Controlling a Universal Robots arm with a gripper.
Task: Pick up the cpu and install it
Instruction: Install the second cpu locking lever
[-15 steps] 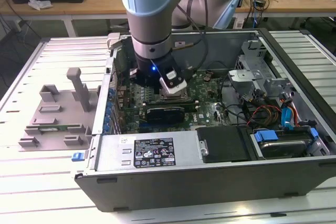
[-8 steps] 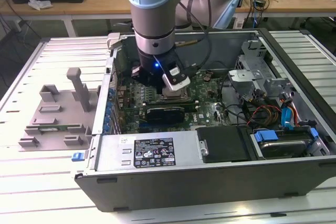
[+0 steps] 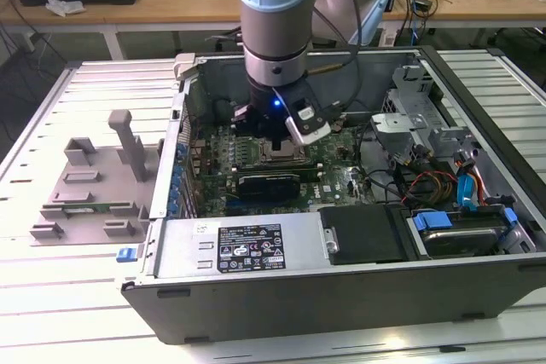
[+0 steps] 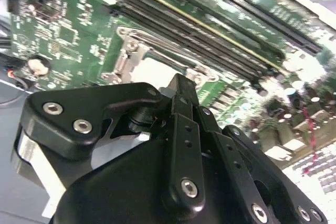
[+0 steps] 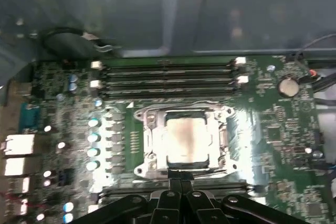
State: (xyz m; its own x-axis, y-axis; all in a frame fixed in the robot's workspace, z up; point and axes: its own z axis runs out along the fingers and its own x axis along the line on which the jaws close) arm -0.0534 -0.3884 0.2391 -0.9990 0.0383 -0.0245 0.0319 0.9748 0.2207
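Open computer case (image 3: 478, 83), access from above. Arm reaches down into the motherboard (image 3: 328, 164) bay; gripper (image 5: 176, 192) just beside the socket frame (image 5: 149, 142), cpu (image 5: 185, 139) seated inside it. Memory slots (image 5: 168, 80) flank the socket on both sides. In the exterior view, the power supply (image 3: 247, 245) closes off the near side; drive cage (image 3: 418, 104) and cable bundle (image 3: 426, 183) crowd the exterior view's right. Grey plastic tray (image 3: 85, 193) lies outside, on the table (image 3: 51, 304).

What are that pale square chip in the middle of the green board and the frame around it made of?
The cpu looks topped with dull, silvery-white brushed metal; it reflects light softly. The socket frame around it seems to be shiny bare metal, judging by its bright glints. The motherboard looks like green lacquered circuit board, probably fibreglass.
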